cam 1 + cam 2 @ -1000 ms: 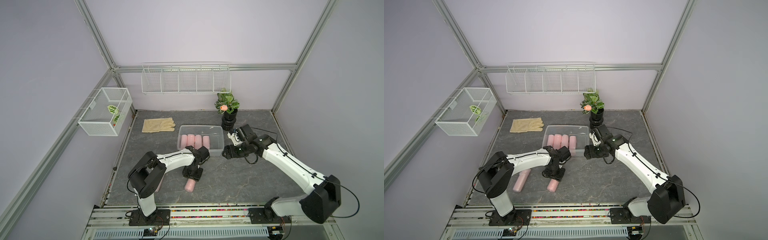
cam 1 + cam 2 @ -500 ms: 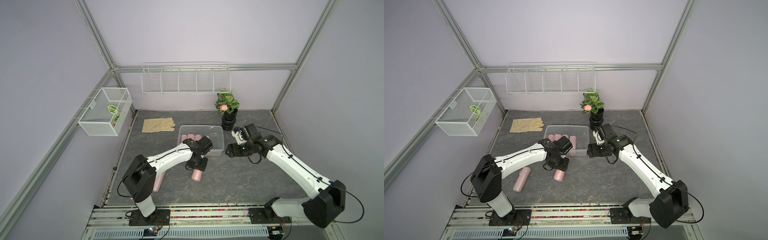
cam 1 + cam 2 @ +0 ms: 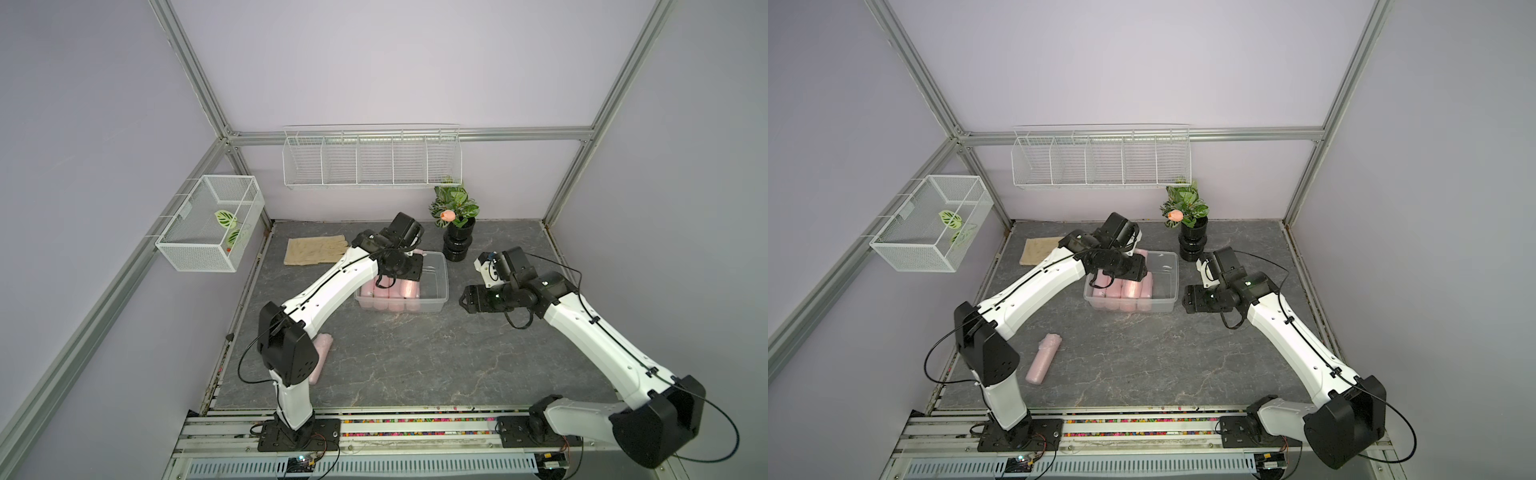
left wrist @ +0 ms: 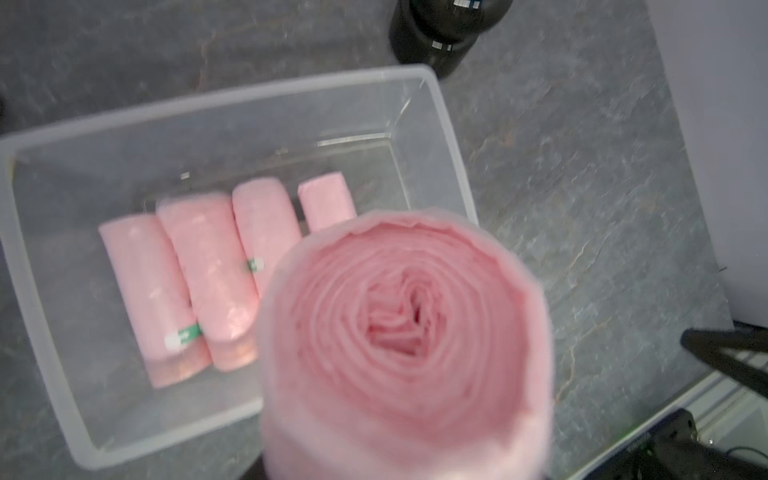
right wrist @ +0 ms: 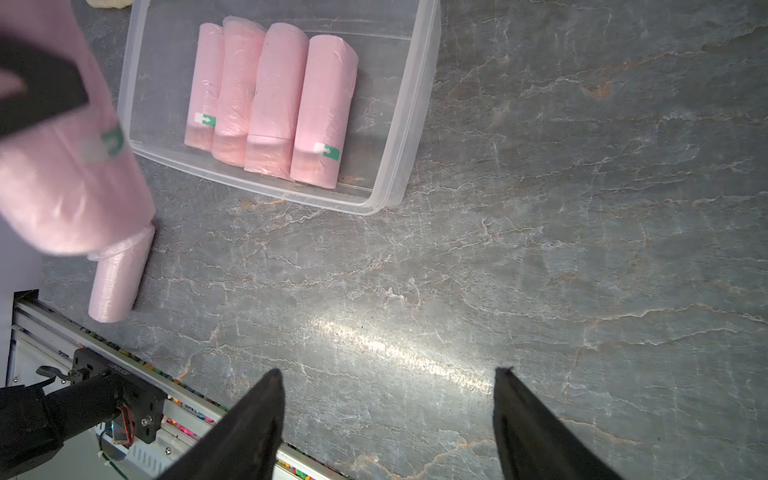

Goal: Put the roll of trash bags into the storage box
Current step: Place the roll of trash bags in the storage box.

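My left gripper (image 3: 404,271) hangs over the clear storage box (image 3: 437,294), shut on a pink roll of trash bags (image 4: 407,332). That roll fills the left wrist view end-on and hides the fingers there. In the right wrist view one black finger (image 5: 41,91) lies across the held roll (image 5: 66,178). Several pink rolls (image 5: 270,95) lie side by side inside the box. One more pink roll (image 3: 1044,357) lies on the table near the left arm's base. My right gripper (image 5: 386,374) stands open and holds nothing, well above the table to the right of the box.
A black pot with a plant (image 3: 457,235) stands just behind the box's right corner. Beige gloves (image 3: 316,251) lie at the back left. A wire basket (image 3: 208,224) hangs on the left wall and a wire shelf (image 3: 370,162) on the back wall.
The left arm has lifted a pink roll off the table near the front and carried it back over the box. The right gripper has drawn a little to the right, away from the box.
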You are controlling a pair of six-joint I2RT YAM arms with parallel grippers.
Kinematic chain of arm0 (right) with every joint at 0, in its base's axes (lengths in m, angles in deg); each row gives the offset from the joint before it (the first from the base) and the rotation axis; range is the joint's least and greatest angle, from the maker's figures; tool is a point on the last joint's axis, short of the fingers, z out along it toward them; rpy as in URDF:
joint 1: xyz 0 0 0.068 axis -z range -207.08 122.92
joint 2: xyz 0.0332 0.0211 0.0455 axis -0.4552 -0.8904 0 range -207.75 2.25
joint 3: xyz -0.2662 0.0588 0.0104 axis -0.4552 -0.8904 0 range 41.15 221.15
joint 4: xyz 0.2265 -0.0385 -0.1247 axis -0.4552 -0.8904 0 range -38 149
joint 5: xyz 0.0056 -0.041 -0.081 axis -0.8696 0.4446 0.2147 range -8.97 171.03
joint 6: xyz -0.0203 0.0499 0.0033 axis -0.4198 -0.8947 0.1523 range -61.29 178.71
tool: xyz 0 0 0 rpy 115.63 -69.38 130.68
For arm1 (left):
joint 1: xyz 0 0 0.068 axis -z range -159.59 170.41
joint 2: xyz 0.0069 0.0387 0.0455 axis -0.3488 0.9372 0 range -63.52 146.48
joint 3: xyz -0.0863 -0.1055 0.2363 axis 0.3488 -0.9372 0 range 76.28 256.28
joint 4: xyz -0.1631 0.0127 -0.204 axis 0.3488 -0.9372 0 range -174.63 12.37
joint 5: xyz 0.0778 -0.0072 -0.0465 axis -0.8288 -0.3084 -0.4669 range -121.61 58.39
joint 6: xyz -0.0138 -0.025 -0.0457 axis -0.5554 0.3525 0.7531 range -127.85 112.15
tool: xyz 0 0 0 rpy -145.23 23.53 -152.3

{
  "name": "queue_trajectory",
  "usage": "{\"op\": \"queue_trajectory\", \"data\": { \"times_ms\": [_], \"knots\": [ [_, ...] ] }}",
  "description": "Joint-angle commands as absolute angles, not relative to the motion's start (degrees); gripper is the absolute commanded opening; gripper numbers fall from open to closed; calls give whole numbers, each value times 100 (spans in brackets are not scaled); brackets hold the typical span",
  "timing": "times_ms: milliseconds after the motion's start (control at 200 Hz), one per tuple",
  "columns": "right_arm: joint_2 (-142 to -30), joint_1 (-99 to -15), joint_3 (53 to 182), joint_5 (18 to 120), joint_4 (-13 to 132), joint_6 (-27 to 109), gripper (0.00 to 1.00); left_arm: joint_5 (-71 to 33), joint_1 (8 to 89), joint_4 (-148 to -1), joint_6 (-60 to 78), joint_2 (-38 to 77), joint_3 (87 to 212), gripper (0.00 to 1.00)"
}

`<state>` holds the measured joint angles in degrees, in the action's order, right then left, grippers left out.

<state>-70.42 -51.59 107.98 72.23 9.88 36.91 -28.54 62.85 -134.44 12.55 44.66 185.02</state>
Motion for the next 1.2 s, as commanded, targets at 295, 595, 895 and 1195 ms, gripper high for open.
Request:
{"op": "queue_trajectory", "data": {
  "times_ms": [295,595,895,1195],
  "knots": [
    [-6899,-5017,10563,7235,845,3706,80,-1494,5769,-13119,1279,6027,19590,49],
    [-6894,-4992,10485,7189,864,3700,80,-955,5689,-12624,1536,6567,19766,49],
    [-6885,-4984,10421,7180,890,3696,80,-790,5693,-12631,1685,7044,19792,49],
    [-6874,-4975,10367,7138,926,3707,80,-894,5689,-12656,1950,7386,19794,52]
  ]
}}
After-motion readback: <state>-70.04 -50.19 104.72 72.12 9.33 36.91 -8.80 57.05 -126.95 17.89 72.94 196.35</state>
